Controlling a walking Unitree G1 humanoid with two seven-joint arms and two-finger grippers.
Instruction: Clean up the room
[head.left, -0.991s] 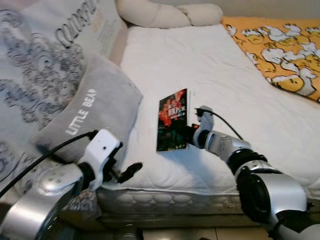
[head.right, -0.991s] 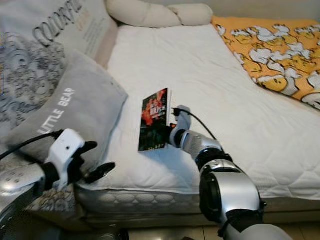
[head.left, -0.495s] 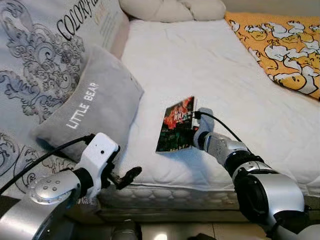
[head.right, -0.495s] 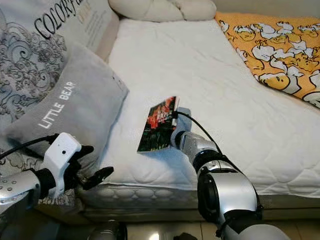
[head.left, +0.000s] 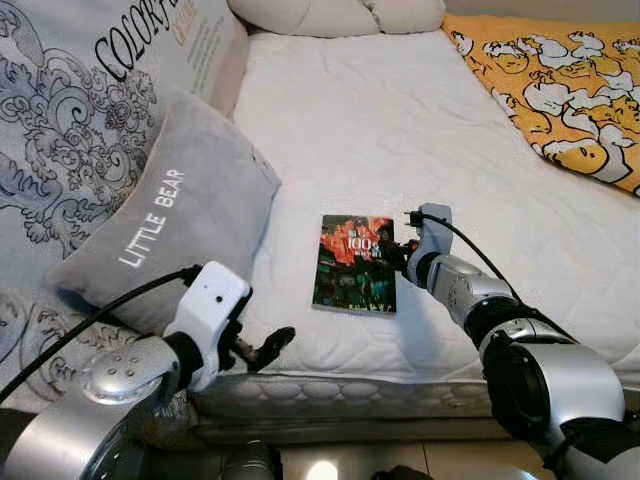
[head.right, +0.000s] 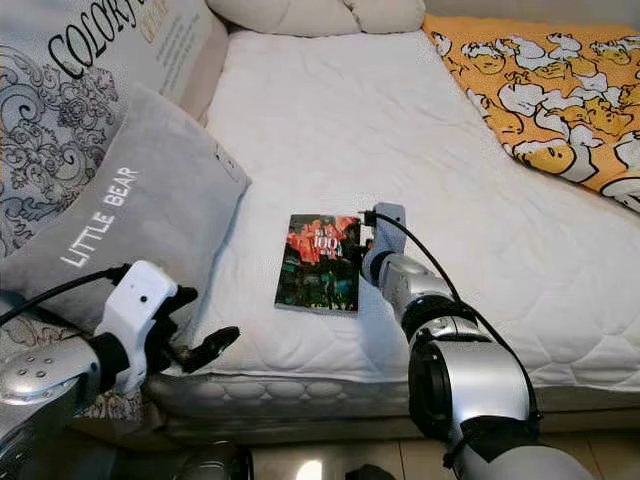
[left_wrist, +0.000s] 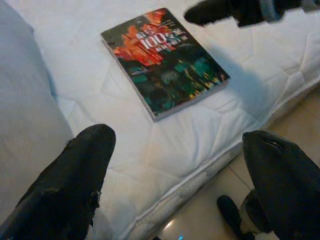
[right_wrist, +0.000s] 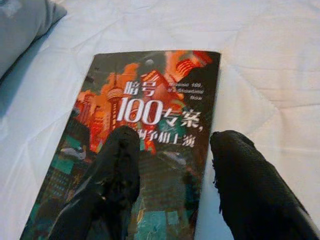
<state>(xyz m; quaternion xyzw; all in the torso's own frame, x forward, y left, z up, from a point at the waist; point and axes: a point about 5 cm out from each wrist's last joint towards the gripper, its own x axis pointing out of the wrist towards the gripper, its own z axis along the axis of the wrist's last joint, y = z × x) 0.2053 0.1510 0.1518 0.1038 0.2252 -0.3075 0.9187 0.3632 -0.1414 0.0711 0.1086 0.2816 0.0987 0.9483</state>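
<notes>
White quilted mattress (head.left: 400, 130), book (head.left: 354, 263) lying flat, cover up, near front edge, grey "LITTLE BEAR" pillow (head.left: 170, 230) at left side, orange duck-print blanket (head.left: 560, 90) at right, cream pillows (head.left: 340, 14) at far end.

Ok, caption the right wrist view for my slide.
Right gripper with black fingers spread, poised over a dark paperback book with an orange city cover lying flat on the white quilted mattress.

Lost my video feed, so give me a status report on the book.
Right gripper open over the book. Book flat on white mattress, cover up. Left gripper open, clear of mattress edge. Nothing in the way.
</notes>
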